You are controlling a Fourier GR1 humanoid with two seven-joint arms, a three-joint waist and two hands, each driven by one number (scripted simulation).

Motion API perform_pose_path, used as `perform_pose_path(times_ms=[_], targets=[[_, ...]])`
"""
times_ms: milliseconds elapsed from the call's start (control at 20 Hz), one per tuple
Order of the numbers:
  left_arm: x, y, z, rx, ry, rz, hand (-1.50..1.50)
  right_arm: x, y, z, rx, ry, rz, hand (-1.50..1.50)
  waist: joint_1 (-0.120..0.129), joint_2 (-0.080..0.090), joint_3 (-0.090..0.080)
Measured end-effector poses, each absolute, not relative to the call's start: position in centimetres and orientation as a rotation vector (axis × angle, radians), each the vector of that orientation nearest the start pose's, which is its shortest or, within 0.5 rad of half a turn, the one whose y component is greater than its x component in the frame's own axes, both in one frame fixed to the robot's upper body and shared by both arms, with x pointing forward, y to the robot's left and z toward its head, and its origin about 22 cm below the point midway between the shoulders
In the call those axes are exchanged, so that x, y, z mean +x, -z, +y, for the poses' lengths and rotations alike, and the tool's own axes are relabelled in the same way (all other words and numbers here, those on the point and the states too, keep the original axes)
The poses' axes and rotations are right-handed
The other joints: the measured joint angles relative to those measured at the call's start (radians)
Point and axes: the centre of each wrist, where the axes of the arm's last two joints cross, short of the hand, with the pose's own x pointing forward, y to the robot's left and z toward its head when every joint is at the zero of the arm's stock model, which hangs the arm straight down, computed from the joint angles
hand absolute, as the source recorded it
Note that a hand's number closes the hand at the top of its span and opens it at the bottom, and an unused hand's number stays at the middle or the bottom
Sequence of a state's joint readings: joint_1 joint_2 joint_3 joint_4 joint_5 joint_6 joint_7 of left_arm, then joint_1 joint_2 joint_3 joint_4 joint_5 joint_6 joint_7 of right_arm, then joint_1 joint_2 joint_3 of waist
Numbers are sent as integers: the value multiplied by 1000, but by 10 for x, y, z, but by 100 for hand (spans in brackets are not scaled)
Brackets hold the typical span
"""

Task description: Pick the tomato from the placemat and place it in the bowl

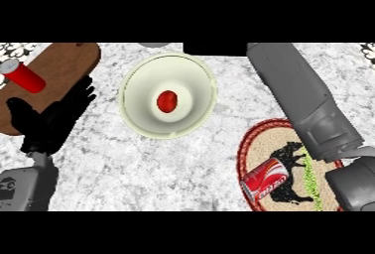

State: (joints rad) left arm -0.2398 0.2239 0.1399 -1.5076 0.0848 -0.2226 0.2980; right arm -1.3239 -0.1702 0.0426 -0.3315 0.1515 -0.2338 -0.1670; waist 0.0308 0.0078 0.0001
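The red tomato (167, 101) lies in the middle of the pale cream bowl (139, 119), which stands at the centre of the marble counter. The oval woven placemat (258, 139) with a black animal figure lies at the lower right, partly under my right forearm. That forearm stretches from the lower right up past the bowl's right side. My right hand (212, 48) is out of view past the top edge, just beyond the bowl and not touching the tomato. My left hand (51, 116) rests open at the left, fingers up, holding nothing.
A red soda can (265, 179) lies on its side on the placemat. A wooden cutting board (62, 64) at the upper left carries a red cylinder (23, 75) with a white top. A grey object (152, 44) peeks in behind the bowl.
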Motion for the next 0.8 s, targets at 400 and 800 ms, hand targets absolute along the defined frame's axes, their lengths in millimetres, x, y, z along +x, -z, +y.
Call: perform_pose_path(times_ms=[400, 800], targets=[[289, -61, 302, 54, 184, -1409, 0, 465, -184, -180, -125, -570, -1938, -150, -62, -21, 0], [275, -51, 316, 80, 151, -1387, 0, 430, -163, -244, 204, -551, -1964, 150, -101, -34, 0]])
